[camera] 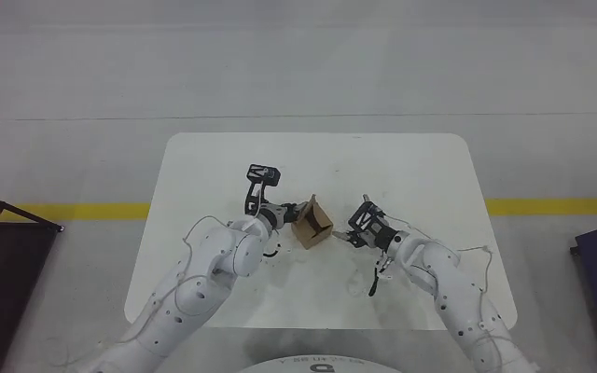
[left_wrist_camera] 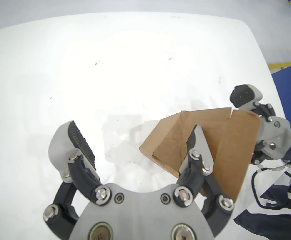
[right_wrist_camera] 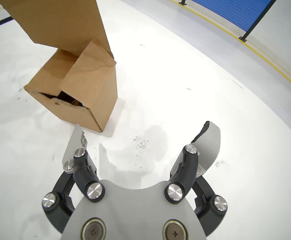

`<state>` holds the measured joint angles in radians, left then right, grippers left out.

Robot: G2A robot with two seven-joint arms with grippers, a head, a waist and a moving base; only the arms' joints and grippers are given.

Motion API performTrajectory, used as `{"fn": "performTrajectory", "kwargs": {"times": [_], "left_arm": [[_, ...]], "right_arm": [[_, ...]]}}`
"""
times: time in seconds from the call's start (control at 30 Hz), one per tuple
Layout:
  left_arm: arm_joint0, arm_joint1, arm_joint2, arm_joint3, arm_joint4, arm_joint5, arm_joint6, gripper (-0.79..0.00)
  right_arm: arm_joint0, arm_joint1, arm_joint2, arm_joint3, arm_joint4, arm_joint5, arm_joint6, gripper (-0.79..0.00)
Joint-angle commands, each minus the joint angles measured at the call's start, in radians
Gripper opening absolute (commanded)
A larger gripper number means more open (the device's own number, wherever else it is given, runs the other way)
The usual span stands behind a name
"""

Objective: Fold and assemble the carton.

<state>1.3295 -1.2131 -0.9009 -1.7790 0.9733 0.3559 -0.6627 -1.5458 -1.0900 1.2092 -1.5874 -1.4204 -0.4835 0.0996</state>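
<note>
A small brown carton (camera: pixel 312 224) stands near the middle of the white table (camera: pixel 215 168), partly folded, with one tall flap raised. My left gripper (camera: pixel 291 213) is open at the carton's left side; in the left wrist view one of its fingers (left_wrist_camera: pixel 197 141) lies against the carton (left_wrist_camera: pixel 218 145) and the other is off it, with nothing gripped between them. My right gripper (camera: pixel 343 237) is open just right of the carton; in the right wrist view one fingertip (right_wrist_camera: pixel 78 136) is close to the carton's lower corner (right_wrist_camera: pixel 91 100), and nothing is held.
Bare table top lies all around the carton. A yellow floor line (camera: pixel 541 205) runs past both sides of the table. A blue panel (right_wrist_camera: pixel 236 11) stands on the floor beyond the table.
</note>
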Motion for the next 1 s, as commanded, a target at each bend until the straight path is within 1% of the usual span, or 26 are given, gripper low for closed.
{"fn": "performTrajectory", "kwargs": {"times": [0.0,0.17,0.37,0.47,0.6,0.77,0.97], "left_arm": [[0.001,-0.001,0.002,-0.003,0.01,-0.004,-0.003,0.0],[0.01,-0.002,0.008,-0.025,0.023,-0.038,-0.012,0.0],[0.013,-0.005,0.024,-0.023,0.035,-0.089,-0.023,0.0],[0.006,-0.01,0.034,-0.007,0.047,-0.081,-0.032,0.0],[0.004,-0.016,0.035,0.009,0.053,-0.043,-0.037,0.0],[0.03,-0.016,0.005,0.002,0.037,-0.023,-0.018,0.0],[0.092,-0.006,-0.045,-0.033,0.027,-0.044,0.007,0.0]], "right_arm": [[0.02,-0.005,-0.023,0.014,-0.005,0.015,0.006,0.0],[0.067,-0.017,-0.056,0.046,-0.02,0.079,0.039,0.0],[0.105,-0.023,-0.072,0.047,-0.026,0.092,0.069,0.0],[0.112,-0.024,-0.067,0.036,-0.022,0.097,0.076,0.0],[0.111,-0.023,-0.058,0.019,-0.019,0.1,0.08,0.0],[0.101,-0.022,-0.042,0.001,-0.004,0.111,0.053,0.0],[0.081,-0.019,0.001,-0.054,0.02,0.135,-0.016,0.0]]}}
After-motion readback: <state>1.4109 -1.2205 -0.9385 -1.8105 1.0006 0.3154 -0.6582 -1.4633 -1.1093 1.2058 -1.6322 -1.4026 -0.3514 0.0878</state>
